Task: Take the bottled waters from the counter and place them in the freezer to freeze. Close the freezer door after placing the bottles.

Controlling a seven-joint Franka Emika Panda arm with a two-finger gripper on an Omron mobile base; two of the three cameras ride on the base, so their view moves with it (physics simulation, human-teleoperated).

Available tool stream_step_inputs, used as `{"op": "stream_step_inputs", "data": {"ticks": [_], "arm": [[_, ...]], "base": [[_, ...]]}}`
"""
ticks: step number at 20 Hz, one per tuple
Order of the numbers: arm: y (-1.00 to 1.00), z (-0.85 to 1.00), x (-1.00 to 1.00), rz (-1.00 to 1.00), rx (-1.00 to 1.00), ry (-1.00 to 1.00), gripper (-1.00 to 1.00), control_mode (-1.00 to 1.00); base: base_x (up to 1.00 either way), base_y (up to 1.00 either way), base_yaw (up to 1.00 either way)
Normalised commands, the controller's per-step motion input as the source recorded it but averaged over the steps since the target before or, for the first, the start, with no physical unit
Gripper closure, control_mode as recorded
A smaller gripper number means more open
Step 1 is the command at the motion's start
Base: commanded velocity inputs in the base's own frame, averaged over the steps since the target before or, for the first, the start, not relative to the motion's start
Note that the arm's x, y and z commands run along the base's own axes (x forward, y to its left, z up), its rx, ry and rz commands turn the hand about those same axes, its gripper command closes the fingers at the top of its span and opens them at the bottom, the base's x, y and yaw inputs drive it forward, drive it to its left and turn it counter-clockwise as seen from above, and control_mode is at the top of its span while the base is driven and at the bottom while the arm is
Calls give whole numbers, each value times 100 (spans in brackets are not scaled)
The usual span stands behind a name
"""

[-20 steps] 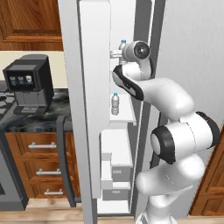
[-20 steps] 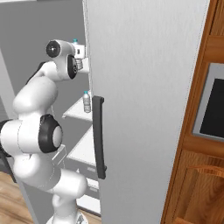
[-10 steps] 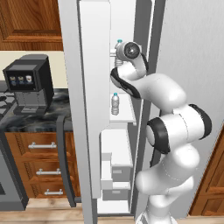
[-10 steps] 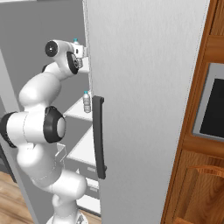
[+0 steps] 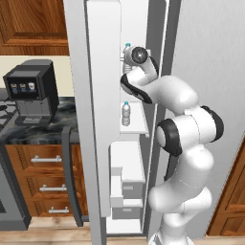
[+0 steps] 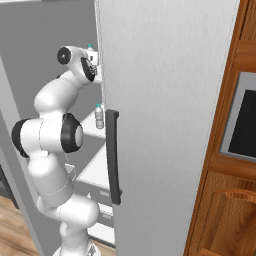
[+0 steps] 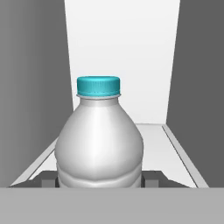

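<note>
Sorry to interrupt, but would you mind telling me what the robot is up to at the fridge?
The arm is reaching into the open freezer with a water bottle gripped between its gripper fingers, held upright over an upper shelf. The other bottle already stands on the shelf below. The freezer door is open, so closing it remains.

One small clear plastic bottle with a teal cap point(image 5: 126, 114) stands upright on a white freezer shelf point(image 5: 139, 125) — the second such bottle point(image 7: 99, 140), also upright, sits higher inside the open light-grey freezer point(image 6: 165, 100).
</note>
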Motion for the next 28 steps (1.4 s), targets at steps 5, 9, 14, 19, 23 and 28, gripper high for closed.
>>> {"op": "stream_step_inputs", "data": {"ticks": [5, 9, 14, 19, 23, 28], "arm": [[0, -3, 26, 0, 0, 0, 100, -100], [0, -15, 14, 0, 0, 0, 100, -100], [0, -26, 11, 0, 0, 0, 100, -100], [0, -42, 2, 0, 0, -3, 100, -100], [0, -40, -1, 0, 1, -6, 100, -100], [0, -4, -2, 0, 2, 0, 100, -100]], "base": [[0, 0, 0], [0, 0, 0], [0, 0, 0], [0, 0, 0], [0, 0, 0], [0, 0, 0]]}}
